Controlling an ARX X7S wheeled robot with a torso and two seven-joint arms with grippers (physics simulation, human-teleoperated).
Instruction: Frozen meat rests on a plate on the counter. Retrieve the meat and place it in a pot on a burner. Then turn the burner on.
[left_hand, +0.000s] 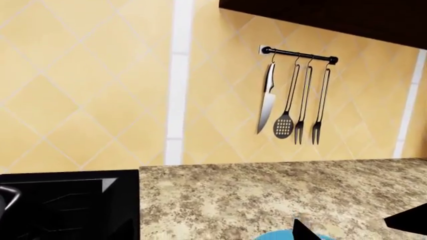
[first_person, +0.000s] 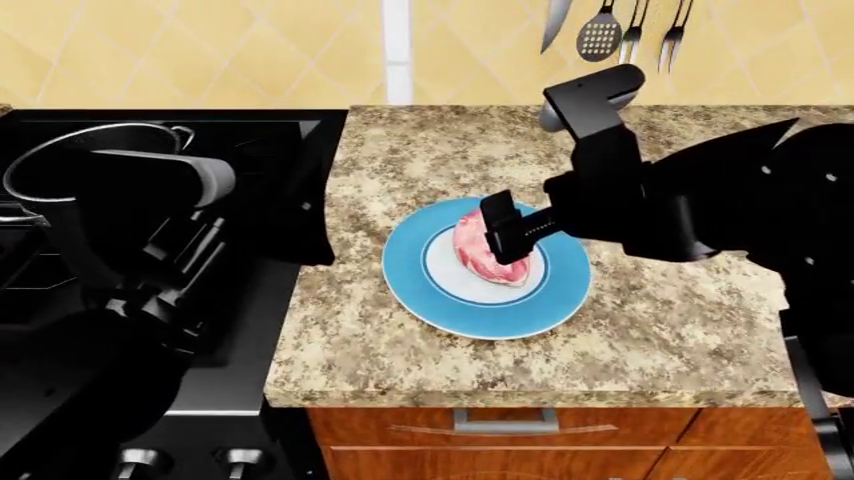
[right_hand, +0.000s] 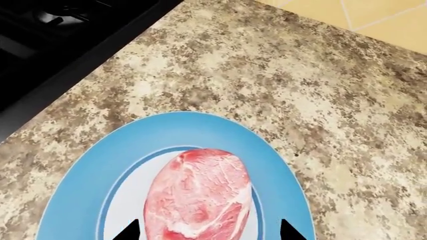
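1. Right now my right gripper (first_person: 509, 232) hangs low over the plate (first_person: 567, 290), its fingers spread apart with one black tip on each side of the frozen meat (first_person: 478, 250); in the right wrist view both tips (right_hand: 128, 231) show beside the lump with plate visible between them and it, so I am not clamped on it.
2. That frozen meat (right_hand: 198, 197), pink marbled with white, lies on the plate's white centre, and the plate (right_hand: 80, 165) sits flat on the counter (first_person: 387, 330), near its front edge and just right of the black stove top (first_person: 287, 300).
3. My left arm is held over the stove at the left; its gripper (left_hand: 347, 227) shows only as dark tips at the edge of the left wrist view, so I cannot tell whether those fingers are apart or together.
4. On the far left of the stove stands the pot (first_person: 94, 155), its shiny rim partly hidden behind my left arm.
5. Against the tiled far wall hangs a rail (left_hand: 300, 55) with a knife (left_hand: 267, 100), a slotted spoon (left_hand: 285, 122) and two forks (left_hand: 319, 107).
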